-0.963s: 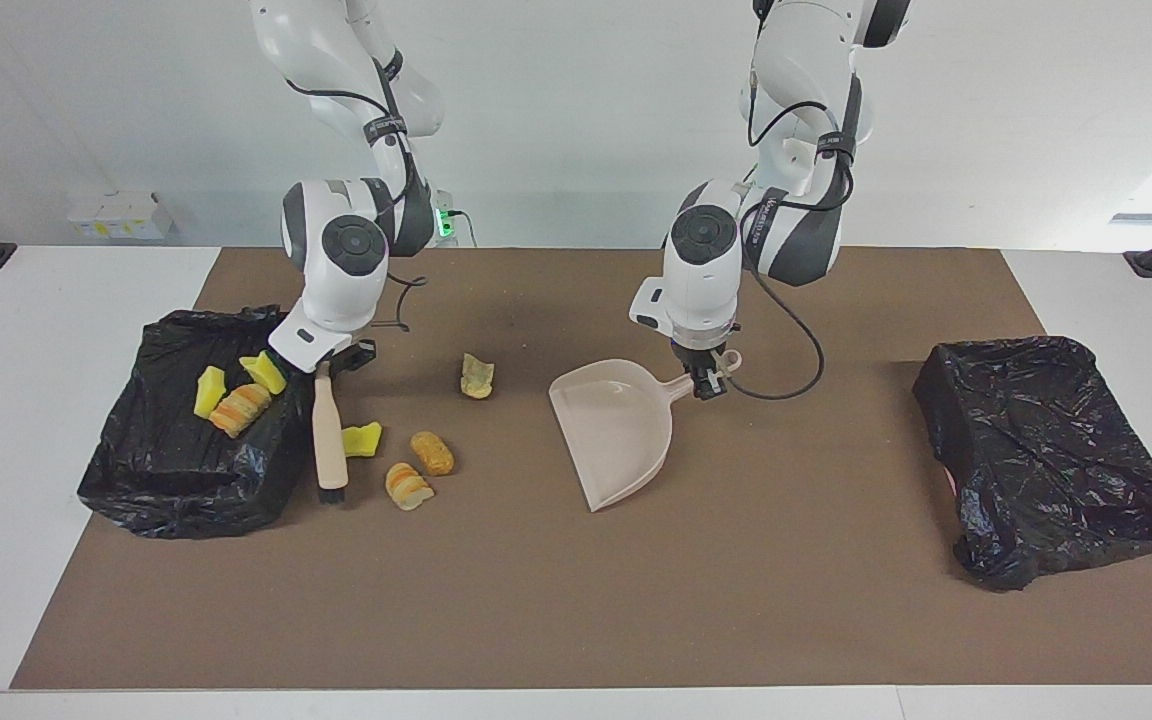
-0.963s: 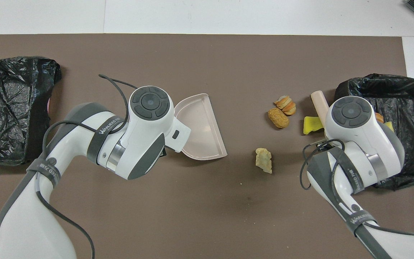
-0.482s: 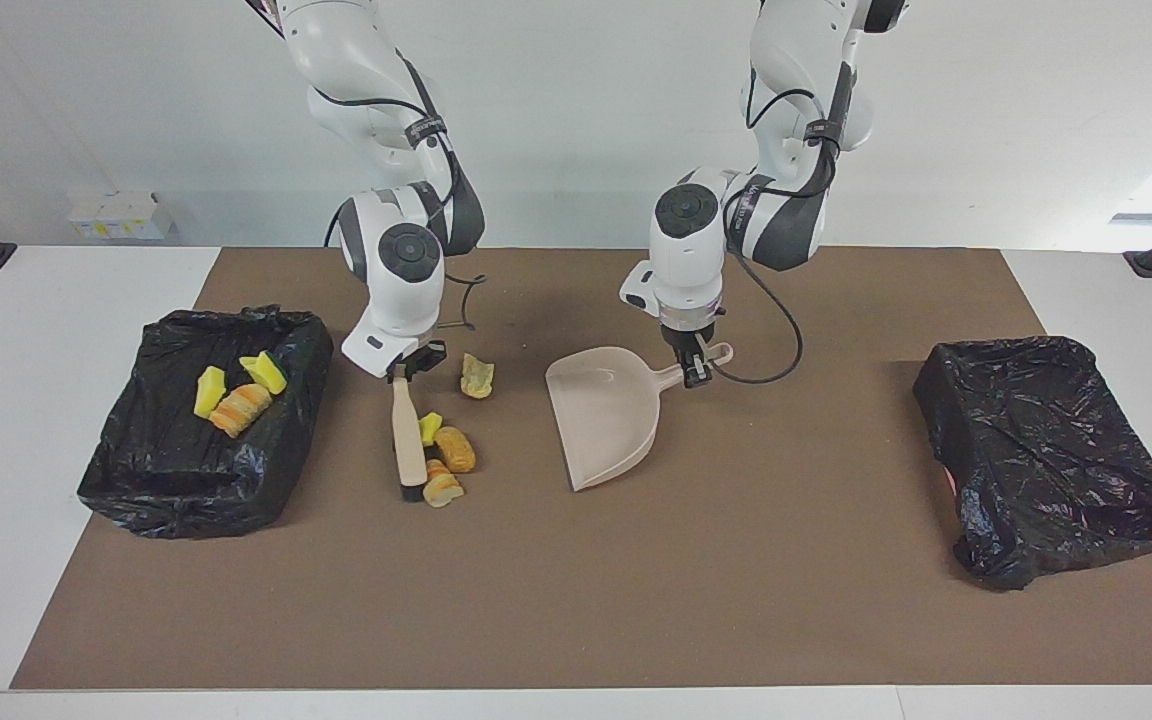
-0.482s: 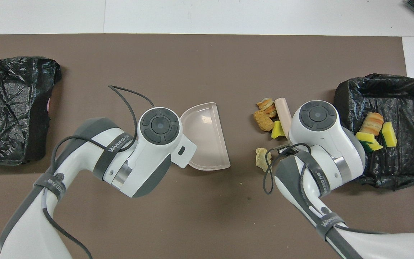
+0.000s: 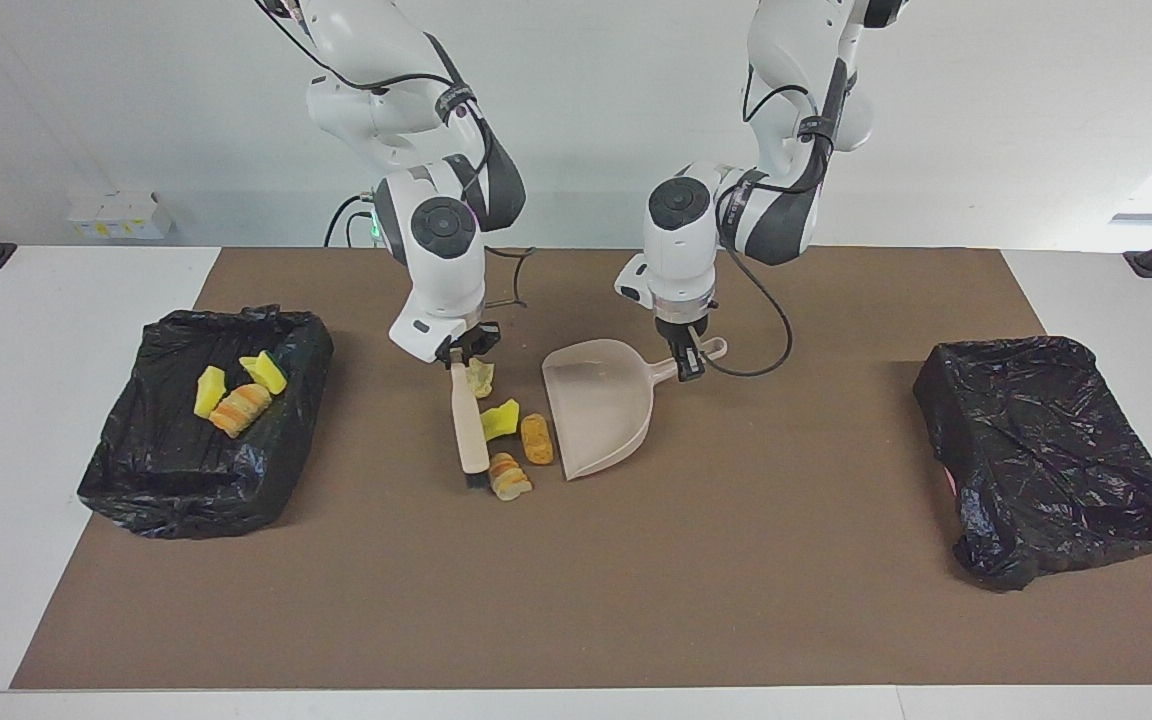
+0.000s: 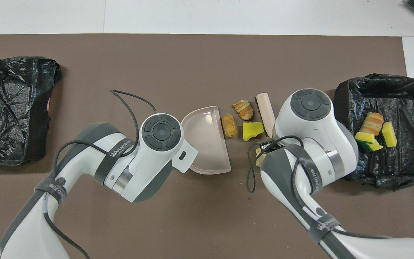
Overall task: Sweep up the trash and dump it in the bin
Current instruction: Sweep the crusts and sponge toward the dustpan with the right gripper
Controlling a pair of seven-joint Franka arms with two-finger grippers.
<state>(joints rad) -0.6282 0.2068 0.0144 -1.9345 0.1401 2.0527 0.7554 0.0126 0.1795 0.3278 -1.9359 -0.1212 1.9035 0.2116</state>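
**Sweeping the scraps toward the dustpan**

The step in hand looks like the sweep itself. The right gripper [image 5: 463, 352] has its jaws clamped on the top of the brush [image 5: 468, 432], which lies slanted with its bristle end down on the brown surface [image 5: 636, 600]. The left gripper [image 5: 688, 357] has its jaws clamped on the handle of the dustpan [image 5: 604, 405], whose open edge faces the brush and rests on the surface.

Four pieces of trash lie between brush and dustpan. A tan chunk [image 5: 537, 438] is just beside the pan's open edge, perhaps touching it. A yellow sponge piece [image 5: 500, 418] sits close to the brush handle. A striped bread-like piece [image 5: 509, 477] lies by the bristles, farthest from the robots of the four. A pale crumpled scrap [image 5: 480, 376] sits near the right gripper, half hidden by the arm in the overhead view. Three more pieces [image 5: 234, 393] already lie in the black-lined bin [image 5: 186, 480] at the right arm's end. A second black-lined bin [image 5: 1046, 450] stands at the left arm's end.

The next move likely calls for the brush to push on toward the pan while the pan stays flat, so that the pieces ride over its lip rather than bunch against it. The striped piece lies near the pan's corner and could slip past; the pale scrap needs the upper part of the brush to catch it.
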